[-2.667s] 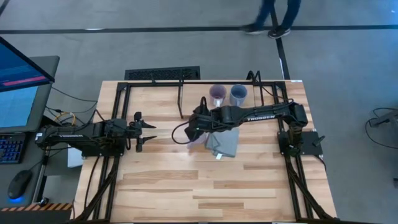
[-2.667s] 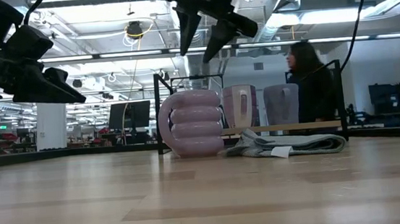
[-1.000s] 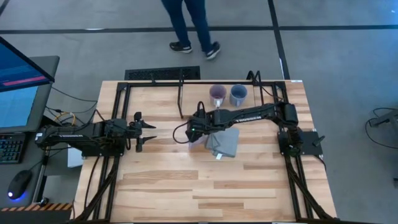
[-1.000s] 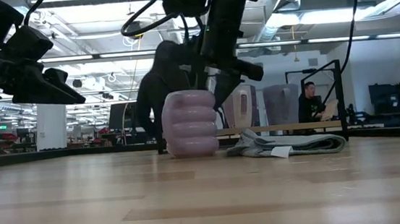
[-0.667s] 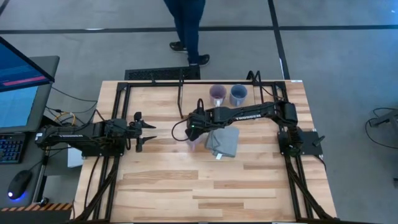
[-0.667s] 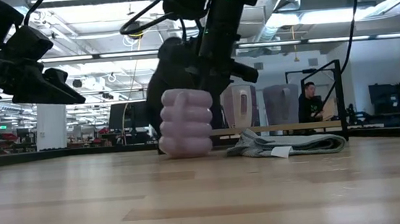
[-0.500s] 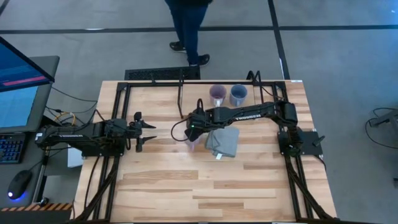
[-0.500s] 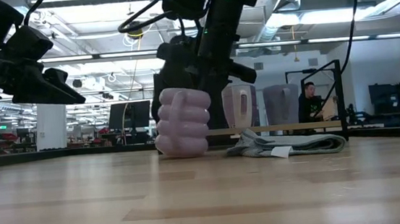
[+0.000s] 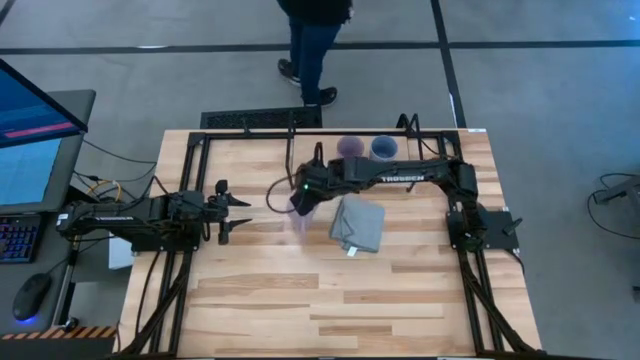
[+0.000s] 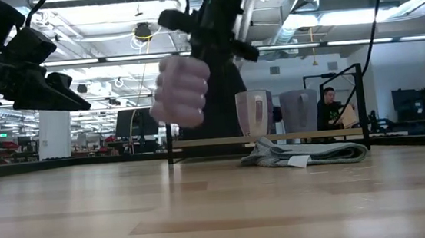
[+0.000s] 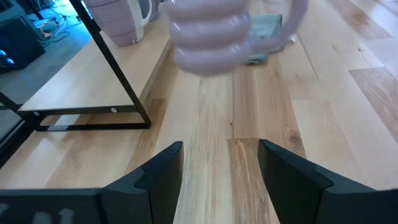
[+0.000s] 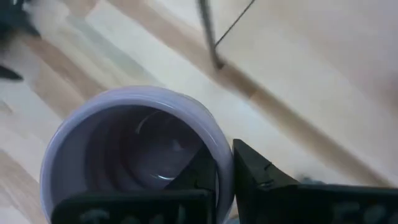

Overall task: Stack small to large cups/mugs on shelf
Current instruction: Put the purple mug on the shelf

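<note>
My right gripper (image 9: 303, 198) is shut on the pale lavender ribbed mug (image 10: 183, 91), which hangs clear of the table left of the grey cloth. A deeper purple mug (image 10: 254, 114) and a blue-grey mug (image 10: 298, 110) stand upright side by side on the shelf (image 10: 276, 137), a low black rod frame at the table's far side; my right arm partly covers the purple one in the high view. My left gripper (image 9: 240, 213) waits open at the table's left, pointing toward the lifted mug (image 11: 211, 31). My right gripper pinches the mug's rim (image 12: 221, 158), one finger (image 12: 202, 177) inside the cup and the other (image 12: 258, 177) outside its wall. The fingers come slanting down from above. The mug hangs below them, mouth up and a little tilted, lifted clear of the table.
A folded grey cloth (image 9: 358, 225) lies on the table right of the lifted mug. The shelf's upright legs (image 10: 168, 119) stand just behind the mug. A person (image 9: 315, 45) walks on the floor beyond the far edge. Bare wood spreads across the near half.
My right gripper has taken hold of the lavender mug by its rim, tipped it on the table, then raised it. The mug has gone from standing on the table to hanging clear above it, shifted a little toward the table's left edge.
</note>
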### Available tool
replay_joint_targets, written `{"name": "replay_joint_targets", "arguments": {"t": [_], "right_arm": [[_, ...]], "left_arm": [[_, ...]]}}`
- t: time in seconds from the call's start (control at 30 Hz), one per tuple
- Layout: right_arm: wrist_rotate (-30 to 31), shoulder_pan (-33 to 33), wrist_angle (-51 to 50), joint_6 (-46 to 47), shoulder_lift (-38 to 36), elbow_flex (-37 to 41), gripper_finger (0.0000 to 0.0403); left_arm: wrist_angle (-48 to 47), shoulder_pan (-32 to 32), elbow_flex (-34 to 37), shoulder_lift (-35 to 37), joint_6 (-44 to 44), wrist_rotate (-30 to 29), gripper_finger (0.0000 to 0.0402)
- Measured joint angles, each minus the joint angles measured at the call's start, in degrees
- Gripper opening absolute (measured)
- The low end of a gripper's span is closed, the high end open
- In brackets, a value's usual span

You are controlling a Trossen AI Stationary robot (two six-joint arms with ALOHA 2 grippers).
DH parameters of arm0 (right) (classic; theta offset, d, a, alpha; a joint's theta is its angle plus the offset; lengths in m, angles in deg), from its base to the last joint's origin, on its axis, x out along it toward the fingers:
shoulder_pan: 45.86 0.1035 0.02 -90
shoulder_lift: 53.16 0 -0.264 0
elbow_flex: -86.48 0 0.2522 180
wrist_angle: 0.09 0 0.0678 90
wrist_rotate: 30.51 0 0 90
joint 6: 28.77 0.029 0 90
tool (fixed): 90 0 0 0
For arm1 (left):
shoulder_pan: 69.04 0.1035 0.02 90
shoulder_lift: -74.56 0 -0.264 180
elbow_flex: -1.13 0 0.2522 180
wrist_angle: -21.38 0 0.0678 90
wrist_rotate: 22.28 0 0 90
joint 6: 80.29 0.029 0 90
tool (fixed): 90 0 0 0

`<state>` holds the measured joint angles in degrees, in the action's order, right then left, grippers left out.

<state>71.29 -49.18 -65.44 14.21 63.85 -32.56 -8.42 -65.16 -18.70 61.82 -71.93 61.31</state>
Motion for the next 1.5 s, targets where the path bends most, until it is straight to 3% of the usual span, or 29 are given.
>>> {"name": "replay_joint_targets", "arguments": {"t": [0.2,0.37,1.1,1.5], "right_arm": [[1.7,-2.4,-13.0,-0.1,-0.1,-7.9,0.0038],[1.6,-4.6,-16.9,-1.5,-0.1,-12.1,0.0038],[-1.2,-18.1,-11.2,-15.1,0.5,-14.3,0.0038],[-2.8,-19.2,-11.1,-17.6,5.7,-14.1,0.0038]], "left_arm": [[0.0,0.0,0.0,0.0,0.0,0.0,0.0199],[0.0,0.0,0.0,0.0,0.0,0.0,0.0199],[-1.5,0.0,-0.1,0.0,-0.7,0.0,0.0199],[-1.6,0.0,-0.1,0.0,-0.7,-0.4,0.0199]]}}
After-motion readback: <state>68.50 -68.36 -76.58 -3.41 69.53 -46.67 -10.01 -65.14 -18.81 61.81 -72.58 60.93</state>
